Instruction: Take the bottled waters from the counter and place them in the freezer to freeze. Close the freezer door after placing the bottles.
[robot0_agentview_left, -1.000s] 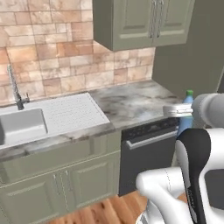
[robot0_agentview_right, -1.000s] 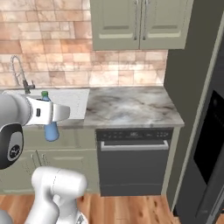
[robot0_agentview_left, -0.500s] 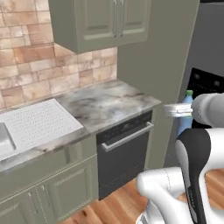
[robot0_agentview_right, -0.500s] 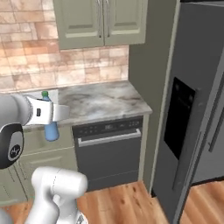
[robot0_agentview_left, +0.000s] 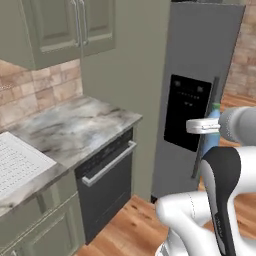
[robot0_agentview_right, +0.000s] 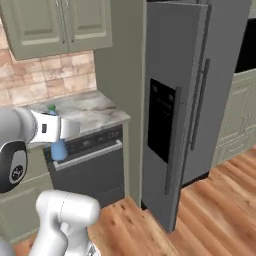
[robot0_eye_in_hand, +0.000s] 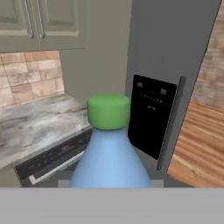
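Note:
My gripper (robot0_agentview_left: 202, 126) is shut on a translucent blue bottled water (robot0_eye_in_hand: 109, 153) with a green cap and holds it upright in the air. The bottle's blue body (robot0_agentview_right: 59, 149) hangs below the white hand (robot0_agentview_right: 60, 130). Ahead stands the tall grey freezer door (robot0_agentview_left: 192, 90) with its black dispenser panel (robot0_eye_in_hand: 151, 113) and long vertical handle (robot0_agentview_right: 174, 140). In the right base view the freezer door (robot0_agentview_right: 160, 75) stands forward of the right-hand fridge door; the inside of the freezer is hidden. The marbled counter (robot0_agentview_left: 75, 125) lies to the left of the bottle.
A black-fronted dishwasher (robot0_agentview_left: 105, 185) sits under the counter's end, beside the fridge. Green-grey wall cabinets (robot0_agentview_left: 60, 25) hang above. The plain right-hand fridge door (robot0_agentview_right: 220, 75) has its own handle. Wooden floor (robot0_agentview_right: 215, 210) spreads in front of the fridge.
The whole picture has shifted: the base has moved right, so the sink has left the views and the fridge has come in. The bottle stays held in my gripper.

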